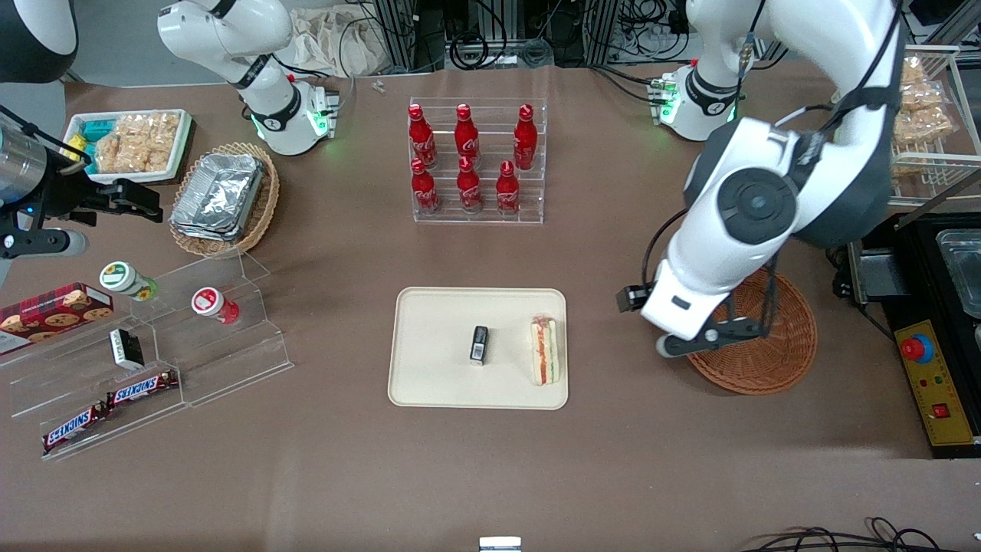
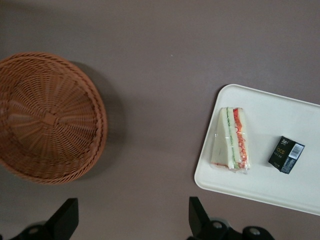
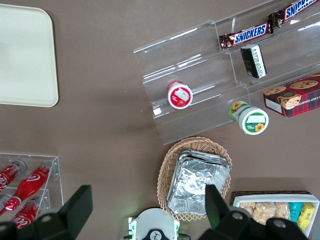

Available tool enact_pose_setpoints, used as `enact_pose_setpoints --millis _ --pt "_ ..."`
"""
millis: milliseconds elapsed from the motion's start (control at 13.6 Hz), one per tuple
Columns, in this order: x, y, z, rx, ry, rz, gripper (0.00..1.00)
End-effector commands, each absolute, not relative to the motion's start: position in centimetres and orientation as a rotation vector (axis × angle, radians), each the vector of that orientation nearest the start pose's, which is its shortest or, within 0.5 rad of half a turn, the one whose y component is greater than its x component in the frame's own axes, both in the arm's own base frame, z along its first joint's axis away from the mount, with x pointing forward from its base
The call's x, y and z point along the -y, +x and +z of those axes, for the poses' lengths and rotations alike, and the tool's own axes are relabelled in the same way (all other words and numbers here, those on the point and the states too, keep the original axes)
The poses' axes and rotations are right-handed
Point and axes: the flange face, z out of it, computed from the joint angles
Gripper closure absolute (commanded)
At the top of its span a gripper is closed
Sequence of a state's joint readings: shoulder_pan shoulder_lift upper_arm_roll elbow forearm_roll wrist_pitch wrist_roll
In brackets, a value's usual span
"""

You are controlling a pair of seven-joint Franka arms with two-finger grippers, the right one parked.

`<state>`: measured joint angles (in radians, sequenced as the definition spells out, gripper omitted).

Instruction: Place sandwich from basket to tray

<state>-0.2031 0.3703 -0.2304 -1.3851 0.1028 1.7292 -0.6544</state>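
Note:
The sandwich (image 1: 545, 351) lies on the cream tray (image 1: 437, 376), at the tray's edge nearest the working arm. It also shows in the left wrist view (image 2: 231, 140) on the tray (image 2: 280, 185). The reddish-brown wicker basket (image 1: 774, 360) stands empty beside the tray, toward the working arm's end; it shows in the left wrist view too (image 2: 45, 120). My left gripper (image 1: 716, 336) hangs above the basket's rim on the tray's side. Over bare table between basket and tray, the gripper (image 2: 131, 205) is open and holds nothing.
A small black box (image 1: 479, 343) lies on the tray beside the sandwich. A clear rack of red bottles (image 1: 477, 161) stands farther from the front camera. A clear stepped shelf (image 1: 191, 345) with snacks and a tan basket of foil containers (image 1: 222, 198) lie toward the parked arm's end.

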Motion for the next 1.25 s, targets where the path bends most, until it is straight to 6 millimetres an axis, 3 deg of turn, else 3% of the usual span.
enact_pose_setpoints --millis 0,147,220,440,734,954,1174 --pt "21.5 61.4 52.8 0.364 -3.118 -0.006 0.01" --pt "17.3 61.9 53.9 0.421 -3.146 0.005 0.01" --pt "15.9 61.2 54.2 0.382 -3.143 0.016 0.01" --pt "10.2 60.3 53.6 0.296 -3.171 0.061 0.01" --pt "5.2 59.6 53.5 0.207 -3.169 0.077 0.01" --pt "3.0 60.0 53.6 0.157 -3.169 0.098 0.01" --pt "2.8 61.7 52.9 0.146 -3.155 0.095 0.00"
